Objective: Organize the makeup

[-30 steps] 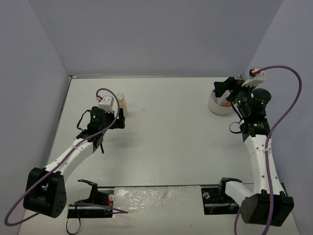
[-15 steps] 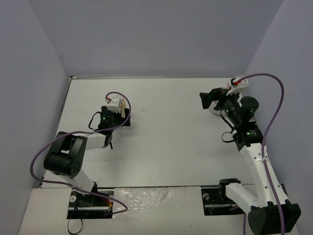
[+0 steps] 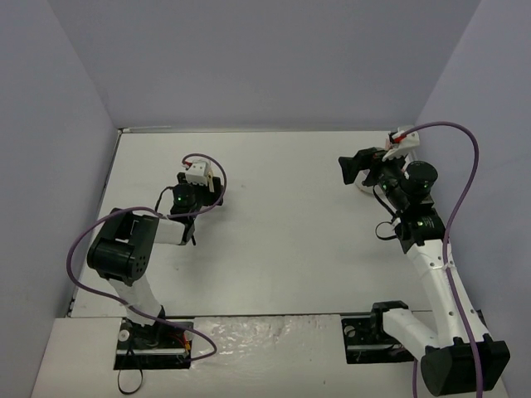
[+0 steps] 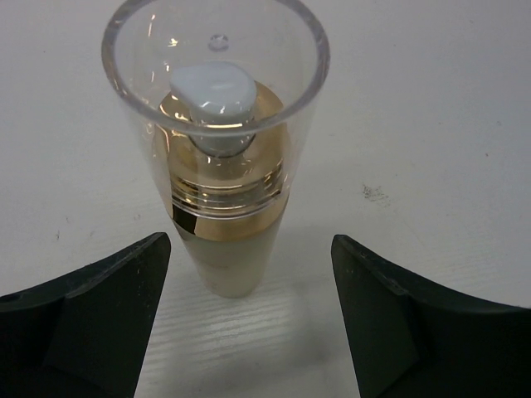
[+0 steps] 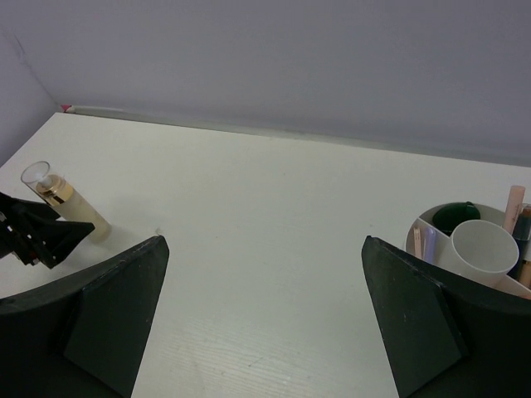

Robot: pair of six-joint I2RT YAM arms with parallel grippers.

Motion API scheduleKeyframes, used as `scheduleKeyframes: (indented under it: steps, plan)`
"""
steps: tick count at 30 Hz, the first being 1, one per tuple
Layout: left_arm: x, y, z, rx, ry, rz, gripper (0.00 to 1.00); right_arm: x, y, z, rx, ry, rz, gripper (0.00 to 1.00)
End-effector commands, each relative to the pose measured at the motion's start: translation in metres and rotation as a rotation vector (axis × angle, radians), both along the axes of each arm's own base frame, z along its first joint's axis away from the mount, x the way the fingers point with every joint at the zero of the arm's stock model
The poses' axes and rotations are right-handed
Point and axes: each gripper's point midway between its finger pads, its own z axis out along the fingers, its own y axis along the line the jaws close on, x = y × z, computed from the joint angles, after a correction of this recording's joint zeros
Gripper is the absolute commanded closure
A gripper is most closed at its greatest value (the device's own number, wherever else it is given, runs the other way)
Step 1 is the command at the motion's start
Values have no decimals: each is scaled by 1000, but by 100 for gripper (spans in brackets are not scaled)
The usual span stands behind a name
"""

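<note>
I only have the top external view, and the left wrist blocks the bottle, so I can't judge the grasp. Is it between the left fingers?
Observer: Yes. The bottle stands between the left fingers, with a gap on each side.
Operator: Cap on?
Observer: Yes, a clear cap over a white pump.
Operator: What's in the bowl?
Observer: The bowl holds sticks and a green disc.
</note>
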Motion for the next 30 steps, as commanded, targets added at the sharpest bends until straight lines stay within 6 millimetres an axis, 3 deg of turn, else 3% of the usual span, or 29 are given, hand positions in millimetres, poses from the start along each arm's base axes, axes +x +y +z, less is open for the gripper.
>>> scheduleKeyframes:
  steps: [1, 6, 9, 11, 15, 16, 24, 30]
  plan:
    - [22, -4, 58, -76, -212, -5, 27, 5, 2, 15, -12, -66, 4, 0]
    - [23, -5, 54, -94, -231, -2, 37, 7, 2, 11, -11, -58, 2, 0]
    - [23, -6, 55, -103, -248, -10, 59, 7, 2, 8, -11, -54, 3, 0]
    - [23, -8, 55, -101, -249, -19, 67, 7, 2, 7, -12, -52, 3, 0]
    - [23, -10, 57, -84, -264, -39, 96, 8, 2, 4, -12, -46, 2, 0]
    - [22, -11, 58, -84, -267, -45, 99, 8, 2, 4, -14, -45, 2, 0]
    - [-5, -34, 88, -122, -331, -210, 100, 3, 18, 5, -15, -48, 103, 0]
    - [-47, -79, 147, -171, -396, -478, 100, -19, 66, 3, -32, -52, 382, 2]
